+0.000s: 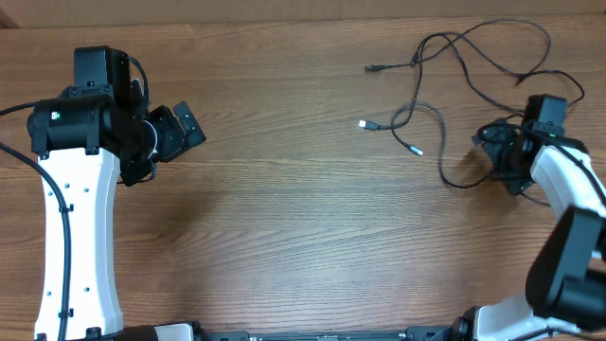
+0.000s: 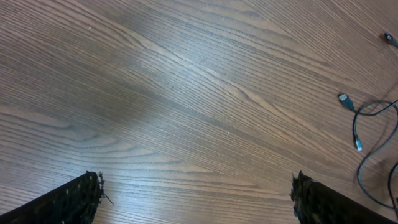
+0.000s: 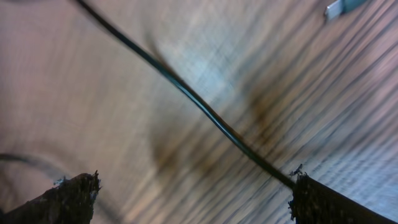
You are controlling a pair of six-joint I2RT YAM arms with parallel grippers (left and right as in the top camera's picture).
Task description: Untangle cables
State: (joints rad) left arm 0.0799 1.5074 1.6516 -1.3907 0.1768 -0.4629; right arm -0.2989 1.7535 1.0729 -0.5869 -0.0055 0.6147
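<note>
Cables point(image 1: 417, 59): far right of the tabletop point(image 1: 284, 218), spread in loose overlapping loops, not a tight bundle. Three plug ends point(image 1: 363, 124) lie on the left side of the spread, apart from each other.

Right pincer point(image 3: 196, 180): jaws fully apart, gripping nothing. It sits low at the right edge of the loops. One strand point(image 3: 205, 107) runs diagonally across the gap and meets the right fingertip; the view is blurred, so I can't tell if it's touching or just passing over.

Left pincer point(image 2: 196, 182): wide open, empty, well apart from the cables on the left side, with bare wood under it.

Step, my read: mid-untangle, between grasps. The loops look opened out, but strands cross around the far centre, so not separated yet.

Next move calls for picking one cord only, ideally near a plug end, closing on that strand alone, and drawing it away from the crossings. The left arm has to come across if the other cord needs pinning.
</note>
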